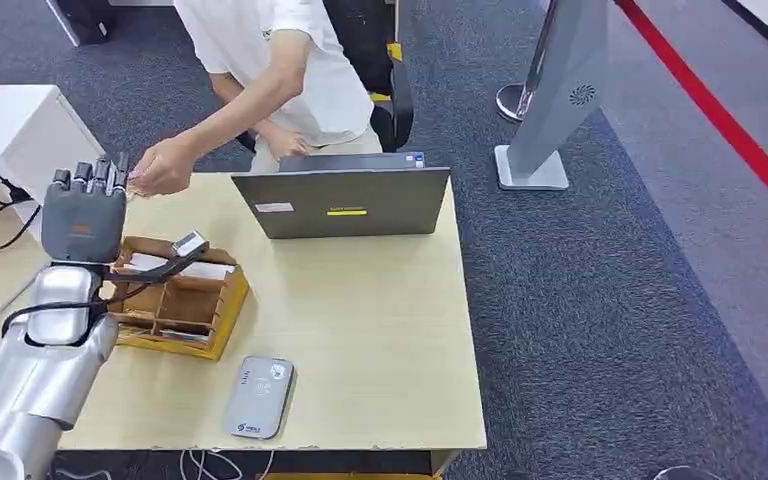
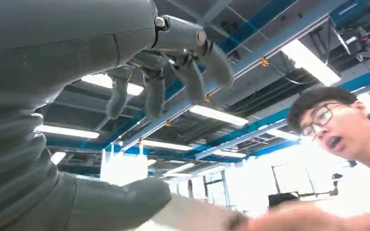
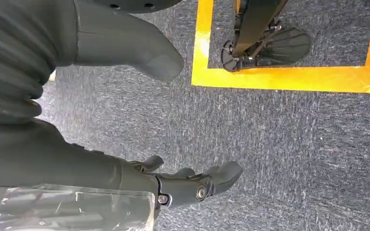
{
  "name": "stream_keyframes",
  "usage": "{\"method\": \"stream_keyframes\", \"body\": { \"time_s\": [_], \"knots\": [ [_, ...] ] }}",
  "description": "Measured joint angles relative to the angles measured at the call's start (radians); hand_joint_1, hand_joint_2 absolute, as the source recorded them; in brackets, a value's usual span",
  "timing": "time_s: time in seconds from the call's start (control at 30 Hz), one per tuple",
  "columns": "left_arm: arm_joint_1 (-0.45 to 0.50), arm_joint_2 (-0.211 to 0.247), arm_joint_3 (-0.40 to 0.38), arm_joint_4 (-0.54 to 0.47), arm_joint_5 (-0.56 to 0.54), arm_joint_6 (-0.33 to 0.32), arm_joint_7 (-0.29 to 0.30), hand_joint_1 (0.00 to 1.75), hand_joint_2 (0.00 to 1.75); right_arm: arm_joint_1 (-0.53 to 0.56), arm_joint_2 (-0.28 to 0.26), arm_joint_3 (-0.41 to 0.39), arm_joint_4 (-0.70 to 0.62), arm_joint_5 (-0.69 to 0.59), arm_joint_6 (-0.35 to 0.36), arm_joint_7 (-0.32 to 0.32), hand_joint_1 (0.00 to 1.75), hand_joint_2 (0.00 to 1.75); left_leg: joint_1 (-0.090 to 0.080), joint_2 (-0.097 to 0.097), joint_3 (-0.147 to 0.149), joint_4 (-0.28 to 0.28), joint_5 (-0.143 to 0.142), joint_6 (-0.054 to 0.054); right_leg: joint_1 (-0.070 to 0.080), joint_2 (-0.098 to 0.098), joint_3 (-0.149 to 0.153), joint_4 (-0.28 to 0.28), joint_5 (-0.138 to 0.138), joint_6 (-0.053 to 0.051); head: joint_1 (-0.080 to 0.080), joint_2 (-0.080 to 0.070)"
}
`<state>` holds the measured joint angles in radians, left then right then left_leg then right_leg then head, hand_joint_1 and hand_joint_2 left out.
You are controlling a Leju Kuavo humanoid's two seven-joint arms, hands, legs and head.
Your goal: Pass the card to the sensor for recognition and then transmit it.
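Observation:
My left hand is raised above the table's left side, back toward the head camera, fingers pointing up and apart. In the left wrist view its fingers and thumb stand spread with nothing between them. A person's hand is closed right beside my fingertips; I cannot tell whether it holds a card. The grey card sensor lies flat near the table's front edge. My right hand hangs over the carpet, fingers loosely apart and empty.
A wooden compartment box with white cards sits just right of my left arm. A grey laptop stands open at the table's back. The person leans in behind it. A grey stand is on the carpet to the right.

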<state>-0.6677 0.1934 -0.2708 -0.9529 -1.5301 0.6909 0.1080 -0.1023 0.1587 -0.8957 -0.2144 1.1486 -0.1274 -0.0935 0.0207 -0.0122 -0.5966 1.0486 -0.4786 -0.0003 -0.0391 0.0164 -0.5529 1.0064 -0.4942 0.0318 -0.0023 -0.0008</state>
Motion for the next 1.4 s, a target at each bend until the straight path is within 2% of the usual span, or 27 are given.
{"method": "stream_keyframes", "body": {
  "time_s": [0.17, 0.4, 0.5, 0.73, 1.0, 1.1, 1.23, 1.3, 1.33, 1.37, 1.4],
  "knots": [
    [0.022, -0.013, 0.002, -0.014, 0.003, -0.003, -0.017, 0.00, 1.75, 0.004, 0.000, 0.000, 0.000, -0.008, -0.003, 0.000, 0.00, 1.75, 0.000, 0.000, 0.000, 0.000, 0.000, 0.000, 0.000, 0.000, 0.000, 0.000, 0.000, 0.000, 0.000, 0.000],
    [0.074, -0.024, 0.008, -0.088, 0.034, -0.031, -0.040, 0.00, 1.75, 0.010, 0.000, 0.000, 0.000, -0.026, -0.010, -0.005, 0.00, 1.75, 0.000, 0.000, 0.000, 0.000, 0.000, 0.000, 0.000, 0.000, 0.000, 0.000, 0.000, 0.000, 0.000, 0.000],
    [0.139, -0.022, 0.009, -0.184, 0.059, -0.054, -0.047, 0.00, 1.75, 0.018, 0.000, -0.002, 0.000, -0.040, -0.018, -0.013, 0.00, 1.75, 0.000, 0.000, 0.000, 0.000, -0.001, 0.000, 0.000, 0.000, 0.000, 0.000, 0.000, 0.000, 0.000, 0.000],
    [0.384, -0.005, 0.027, -0.498, 0.041, -0.033, -0.057, 0.00, 1.75, 0.040, 0.000, -0.021, 0.000, -0.060, -0.030, -0.013, 0.00, 1.75, 0.000, 0.000, -0.001, 0.000, -0.002, 0.000, 0.000, -0.001, -0.001, 0.000, -0.002, 0.000, 0.000, 0.000],
    [0.553, 0.002, 0.033, -0.694, 0.027, -0.002, -0.072, 0.00, 1.75, 0.040, 0.000, -0.042, 0.000, -0.077, -0.035, -0.026, 0.00, 1.75, 0.000, 0.000, -0.001, 0.000, -0.002, 0.000, 0.000, -0.001, 0.000, 0.000, -0.002, 0.000, 0.000, 0.000],
    [0.610, 0.006, 0.033, -0.743, 0.036, 0.000, -0.079, 0.00, 1.75, 0.040, 0.000, -0.052, 0.000, -0.085, -0.038, -0.028, 0.00, 1.75, 0.000, 0.000, -0.001, 0.000, -0.002, 0.000, 0.000, -0.001, 0.000, 0.000, -0.002, 0.000, 0.000, 0.000],
    [0.641, 0.010, 0.033, -0.774, 0.041, -0.001, -0.080, 0.00, 1.75, 0.040, 0.000, -0.054, 0.000, -0.085, -0.039, -0.029, 0.00, 1.75, 0.000, 0.000, -0.001, 0.000, -0.002, 0.000, 0.000, -0.001, 0.000, 0.000, -0.002, 0.000, 0.000, 0.000],
    [0.648, 0.014, 0.034, -0.781, 0.070, -0.039, -0.087, 0.00, 1.75, 0.040, 0.000, -0.059, 0.000, -0.090, -0.040, -0.029, 0.00, 1.75, 0.000, 0.000, -0.001, 0.000, -0.002, 0.000, 0.000, -0.001, 0.000, 0.000, -0.002, 0.000, 0.000, 0.000],
    [0.651, 0.018, 0.034, -0.783, 0.105, -0.098, -0.088, 0.00, 1.75, 0.040, 0.000, -0.063, 0.000, -0.091, -0.041, -0.029, 0.00, 1.75, 0.000, 0.000, -0.001, 0.000, -0.002, 0.000, 0.000, -0.001, 0.000, 0.000, -0.002, 0.000, 0.000, 0.000],
    [0.654, 0.022, 0.034, -0.784, 0.125, -0.131, -0.088, 0.00, 1.75, 0.040, 0.000, -0.065, 0.000, -0.092, -0.041, -0.029, 0.00, 1.75, 0.000, 0.000, -0.001, 0.000, -0.002, 0.000, 0.000, -0.001, 0.000, 0.000, -0.002, 0.000, 0.000, 0.000],
    [0.654, 0.022, 0.034, -0.784, 0.125, -0.131, -0.088, 0.00, 1.75, 0.040, 0.000, -0.065, 0.000, -0.092, -0.041, -0.029, 0.00, 1.75, 0.000, 0.000, -0.001, 0.000, -0.002, 0.000, 0.000, -0.001, 0.000, 0.000, -0.002, 0.000, 0.000, 0.000]
  ]
}}
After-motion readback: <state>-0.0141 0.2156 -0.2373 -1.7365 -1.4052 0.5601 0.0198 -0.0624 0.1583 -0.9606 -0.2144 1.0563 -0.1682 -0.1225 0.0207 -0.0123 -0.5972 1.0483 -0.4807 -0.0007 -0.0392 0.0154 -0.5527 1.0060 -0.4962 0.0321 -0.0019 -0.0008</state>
